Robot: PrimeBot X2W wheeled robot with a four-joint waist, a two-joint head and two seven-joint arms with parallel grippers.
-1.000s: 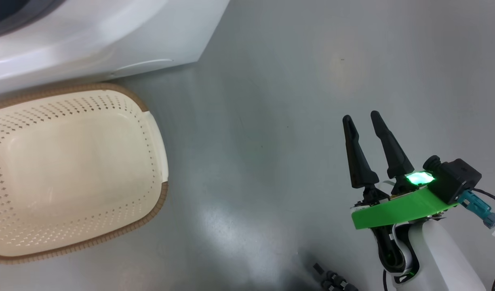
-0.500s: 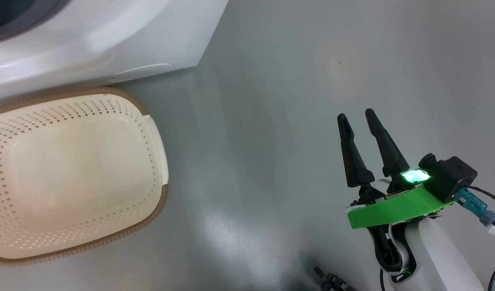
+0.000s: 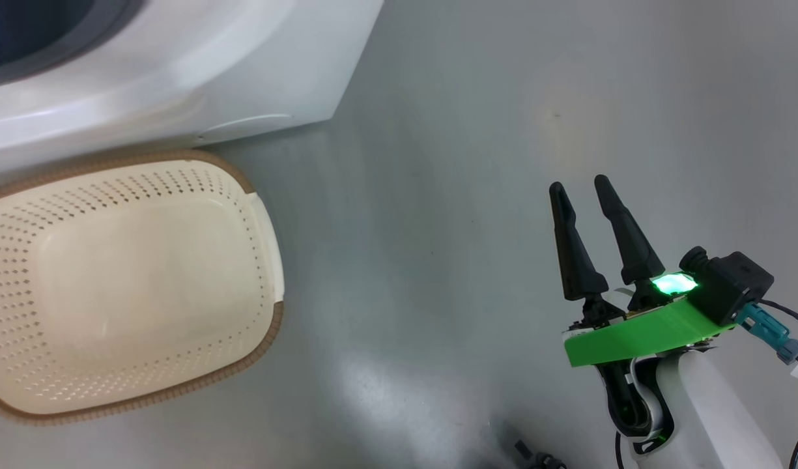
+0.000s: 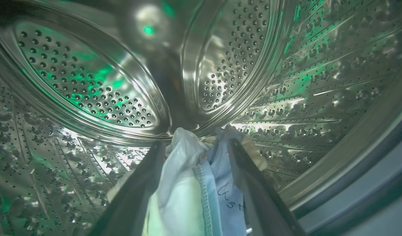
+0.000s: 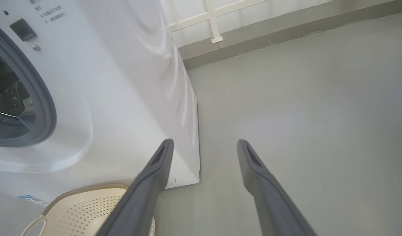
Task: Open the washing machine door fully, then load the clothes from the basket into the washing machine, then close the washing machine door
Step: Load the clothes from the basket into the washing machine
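Left hand (image 4: 196, 144): inside the steel perforated drum (image 4: 89, 88) of the washing machine (image 3: 177, 71), with its two dark fingers spread wide. Clothes (image 4: 184, 186): light blue and cream-white fabric with a ribbed seam, bunched in the gap between those fingers, low in the drum and near its front lip; whether either finger presses the cloth cannot be told. Right hand (image 3: 579, 184): at the right of the scene above the grey floor (image 3: 438, 195), fingers spread apart, well clear of machine and basket; a green band (image 3: 640, 332) and a lit green lamp sit at its wrist. Basket (image 3: 144, 293): cream-white, perforated, with a brown woven-look rim, standing on the floor at the left, just in front of the machine's lower front panel, its bottom and walls in plain view. Washing machine: white box at the far left, with a grey-blue rubber ring (image 5: 43, 108) around its round opening.
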